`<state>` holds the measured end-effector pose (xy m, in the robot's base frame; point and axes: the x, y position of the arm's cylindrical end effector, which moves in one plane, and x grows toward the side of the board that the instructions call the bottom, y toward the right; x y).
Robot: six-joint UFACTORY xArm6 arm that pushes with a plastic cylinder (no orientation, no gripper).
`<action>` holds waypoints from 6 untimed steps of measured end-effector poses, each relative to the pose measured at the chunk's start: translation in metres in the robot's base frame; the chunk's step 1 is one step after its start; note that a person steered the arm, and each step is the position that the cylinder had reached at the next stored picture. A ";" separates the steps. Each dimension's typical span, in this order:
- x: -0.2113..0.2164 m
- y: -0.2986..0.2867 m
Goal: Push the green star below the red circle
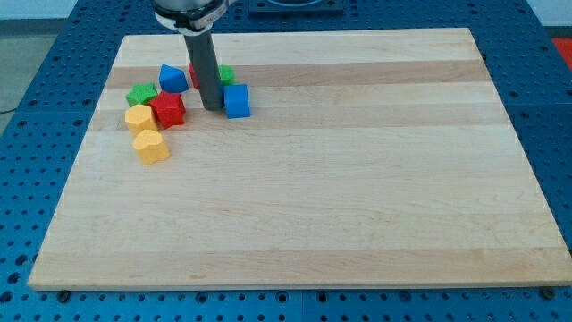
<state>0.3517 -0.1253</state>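
Observation:
A green star-like block (141, 94) lies at the view's upper left, touching a red block (167, 109) to its right. A sliver of a second red block (190, 75) shows behind the rod; its shape is hidden. My tip (212, 108) rests on the board between the red block and a blue cube (237, 101), close to the cube's left side. The tip is well to the right of the green star. A second green block (227, 74) peeks out just right of the rod, mostly hidden.
A blue block (172, 78) sits above the red block. Two yellow blocks (138, 117) (151, 146) lie below the green star. All blocks cluster near the upper left corner of the wooden board (357, 197), close to its left edge.

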 end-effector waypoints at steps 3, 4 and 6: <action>-0.017 -0.052; -0.016 -0.054; 0.016 -0.044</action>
<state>0.3677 -0.1689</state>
